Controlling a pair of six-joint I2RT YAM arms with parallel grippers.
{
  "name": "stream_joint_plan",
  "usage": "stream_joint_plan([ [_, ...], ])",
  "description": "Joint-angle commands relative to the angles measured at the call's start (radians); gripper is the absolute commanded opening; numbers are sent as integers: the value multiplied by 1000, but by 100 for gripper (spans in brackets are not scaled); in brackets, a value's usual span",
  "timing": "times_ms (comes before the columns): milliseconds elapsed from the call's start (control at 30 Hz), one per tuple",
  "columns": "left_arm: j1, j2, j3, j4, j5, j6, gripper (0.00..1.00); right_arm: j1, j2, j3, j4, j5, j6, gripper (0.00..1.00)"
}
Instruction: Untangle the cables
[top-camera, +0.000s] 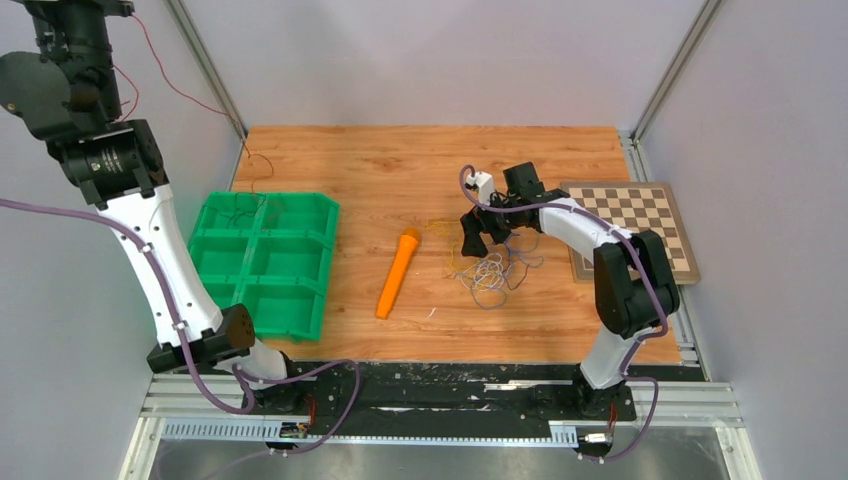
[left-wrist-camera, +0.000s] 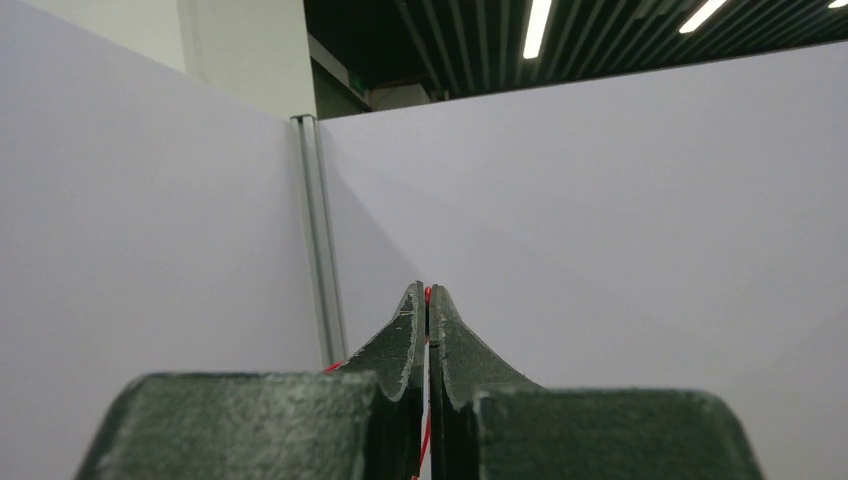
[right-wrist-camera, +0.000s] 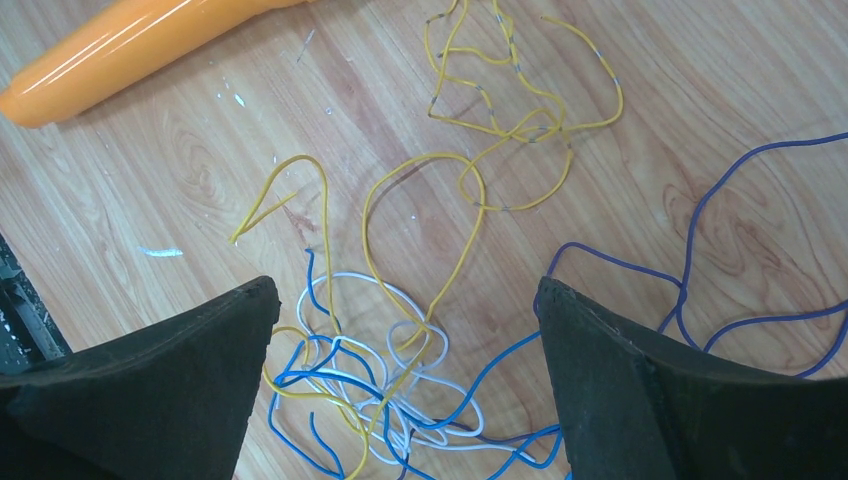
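- Cables (top-camera: 490, 270) lay mostly in a loose tangle on the wooden tabletop (top-camera: 400, 160), right of centre and just in front of the right arm's wrist.
- Left arm (top-camera: 150, 250) rose from its base at the near left edge and reached high up, close to the overhead camera.
- Right arm (top-camera: 620, 270) bent forward from the near right edge and over the tabletop, pointing down at the tangle.
- Green tray (top-camera: 285, 265) with several compartments sat at the tabletop's left side.
- Chessboard (top-camera: 650, 215) lay at the far right, partly under the right arm.
- Orange toy microphone lay flat between the tray and the tangle, apart from both.
- Right fingers (right-wrist-camera: 180, 380) were spread wide above the knot of cables, one on each side of it, holding nothing.
- Left fingers (left-wrist-camera: 420, 320) were pressed together on a red wire (left-wrist-camera: 425, 440), held up in the air against the grey walls.
- That red wire (top-camera: 190, 95) hung from the raised fingers down to the tabletop's far left corner, near the tray's far edge.
- Yellow wire (right-wrist-camera: 470, 200) looped out from the knot toward the microphone's side.
- Purple wire (right-wrist-camera: 700, 200) curved away on the other side.
- Blue (right-wrist-camera: 300, 380) and white (right-wrist-camera: 370, 290) wires were knotted together with yellow between the right fingers.
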Motion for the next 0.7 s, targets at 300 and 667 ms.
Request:
stream_joint_plan([
  [300, 9, -161, -507, 157, 184, -181, 0, -9, 6, 24, 22, 5, 6, 100],
  [667, 9, -339, -858, 67, 229, -82, 0, -18, -8, 8, 25, 14, 6, 100],
])
